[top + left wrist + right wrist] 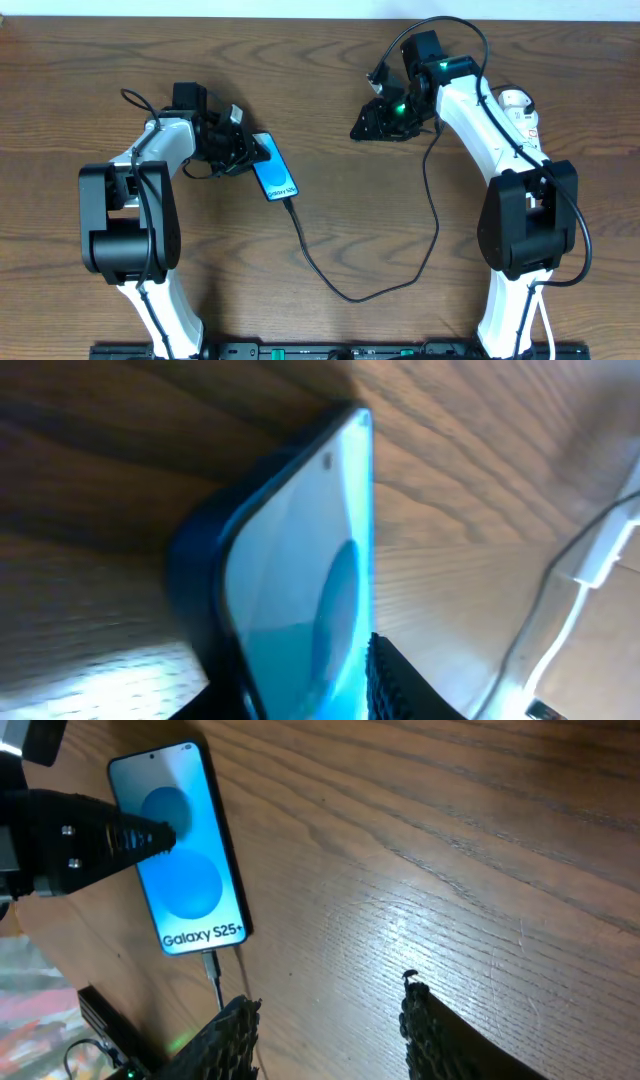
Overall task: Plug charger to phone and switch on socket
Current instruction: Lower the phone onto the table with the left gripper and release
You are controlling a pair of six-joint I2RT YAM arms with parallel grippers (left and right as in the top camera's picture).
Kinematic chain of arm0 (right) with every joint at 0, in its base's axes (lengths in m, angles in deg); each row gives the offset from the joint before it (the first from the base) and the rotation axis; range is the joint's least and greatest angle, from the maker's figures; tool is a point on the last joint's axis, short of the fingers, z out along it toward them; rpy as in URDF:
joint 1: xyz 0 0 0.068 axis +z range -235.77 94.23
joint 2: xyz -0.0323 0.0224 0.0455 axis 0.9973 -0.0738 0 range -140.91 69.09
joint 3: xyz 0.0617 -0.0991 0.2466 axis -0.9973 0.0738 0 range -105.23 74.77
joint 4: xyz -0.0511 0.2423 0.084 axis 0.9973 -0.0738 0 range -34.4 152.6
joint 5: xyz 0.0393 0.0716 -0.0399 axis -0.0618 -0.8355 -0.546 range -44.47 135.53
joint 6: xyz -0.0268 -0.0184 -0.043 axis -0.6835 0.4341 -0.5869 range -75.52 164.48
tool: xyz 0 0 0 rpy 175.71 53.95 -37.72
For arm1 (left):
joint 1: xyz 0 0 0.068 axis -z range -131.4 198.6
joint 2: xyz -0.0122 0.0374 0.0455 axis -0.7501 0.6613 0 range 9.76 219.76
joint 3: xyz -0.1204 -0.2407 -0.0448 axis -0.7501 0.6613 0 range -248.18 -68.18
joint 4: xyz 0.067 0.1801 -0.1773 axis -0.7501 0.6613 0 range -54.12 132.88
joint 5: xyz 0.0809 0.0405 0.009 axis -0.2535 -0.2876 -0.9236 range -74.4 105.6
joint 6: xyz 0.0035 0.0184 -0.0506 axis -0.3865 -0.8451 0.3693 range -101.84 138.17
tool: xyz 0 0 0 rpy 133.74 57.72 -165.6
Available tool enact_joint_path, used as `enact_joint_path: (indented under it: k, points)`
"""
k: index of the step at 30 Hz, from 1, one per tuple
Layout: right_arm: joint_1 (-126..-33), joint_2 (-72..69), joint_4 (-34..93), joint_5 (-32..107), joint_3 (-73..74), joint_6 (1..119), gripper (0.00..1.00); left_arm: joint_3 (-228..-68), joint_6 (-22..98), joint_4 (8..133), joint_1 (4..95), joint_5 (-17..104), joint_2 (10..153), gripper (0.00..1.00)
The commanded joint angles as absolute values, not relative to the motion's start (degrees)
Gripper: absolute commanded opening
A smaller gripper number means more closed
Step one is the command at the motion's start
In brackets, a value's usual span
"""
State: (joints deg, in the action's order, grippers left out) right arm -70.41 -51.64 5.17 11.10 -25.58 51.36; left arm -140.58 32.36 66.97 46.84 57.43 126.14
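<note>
Noted: phone [274, 168] screen bright blue, two darker blue circles, black lettering, dark frame. charger [350, 298] cable black. worktop [300, 60] brown, wood-grained. left arm [165, 140] and right arm [478, 112] white, black joints.

The overhead camera looked straight down on the whole table [320, 60], the left wrist camera sat very close to the phone [300, 560], and the right wrist camera saw this same phone [185, 850] from farther away.

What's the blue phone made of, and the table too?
The phone looks like smooth, glossy glass in front: its flat screen shines. The table looks like brown wood, or a wood-look coating: grain lines run across it.
</note>
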Motion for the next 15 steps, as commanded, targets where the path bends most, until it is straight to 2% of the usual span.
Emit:
enact_joint_path:
  k: [1,9,11,12,15]
  points:
    - [-69.9,-50.2,5.1,11.1,-26.4,50.2,0.45,-140.5,31.5,67.2,46.7,53.6,126.7,0.38]
    - [-69.9,-50.2,5.0,11.1,-26.4,50.1,0.46,-140.5,31.5,67.3,46.7,50.4,126.7,0.38]
    - [-69.9,-50.2,4.9,11.2,-26.4,50.0,0.47,-140.5,31.5,67.3,46.5,48.6,126.7,0.41]
    - [-69.9,-50.2,4.9,11.2,-26.4,50.0,0.47,-140.5,31.5,67.3,46.3,48.5,126.6,0.46]
    - [-69.9,-50.2,4.9,11.8,-26.4,49.9,0.47,-140.6,31.5,68.0,45.1,48.6,125.8,0.48]
